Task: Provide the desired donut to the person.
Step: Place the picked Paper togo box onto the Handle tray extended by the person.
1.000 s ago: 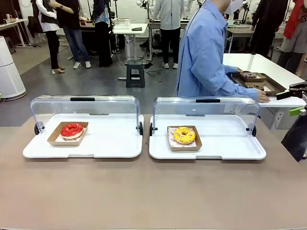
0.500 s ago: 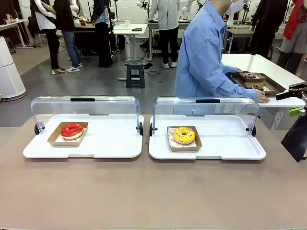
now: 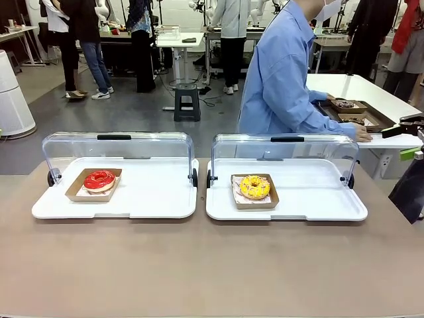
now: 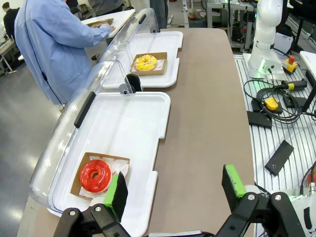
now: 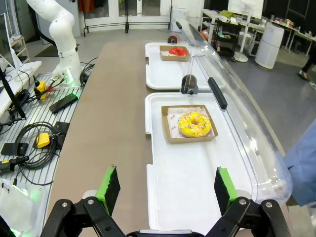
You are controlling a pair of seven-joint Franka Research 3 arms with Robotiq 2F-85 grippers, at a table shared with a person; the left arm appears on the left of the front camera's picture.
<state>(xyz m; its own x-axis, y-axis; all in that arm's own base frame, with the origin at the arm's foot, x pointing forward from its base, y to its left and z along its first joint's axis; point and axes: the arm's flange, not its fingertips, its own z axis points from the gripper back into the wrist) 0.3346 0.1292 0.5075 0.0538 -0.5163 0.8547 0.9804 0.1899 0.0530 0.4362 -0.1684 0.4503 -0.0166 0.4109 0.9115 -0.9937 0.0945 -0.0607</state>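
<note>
- The red glazed donut (image 3: 99, 179) is sitting in a brown cardboard tray (image 3: 93, 185) on the left white tray with a clear lid (image 3: 116, 192)
- The yellow sprinkled donut (image 3: 254, 187) is lying on the right white tray (image 3: 285, 192)
- The person in a light blue shirt (image 3: 281, 73) is standing behind the brown bench (image 3: 212, 265), turning sideways
- The left gripper (image 4: 173, 190) and the right gripper (image 5: 168, 190) are both hanging released, grasping nothing

Left gripper (image 4: 172, 193): black linkage fingers showing silver pivot screws, carrying green pads (image 4: 232, 180). Right gripper (image 5: 168, 190): matching black fingers, green pads. Person (image 3: 285, 73): wearing light blue long-sleeved shirt, white mask.
</note>
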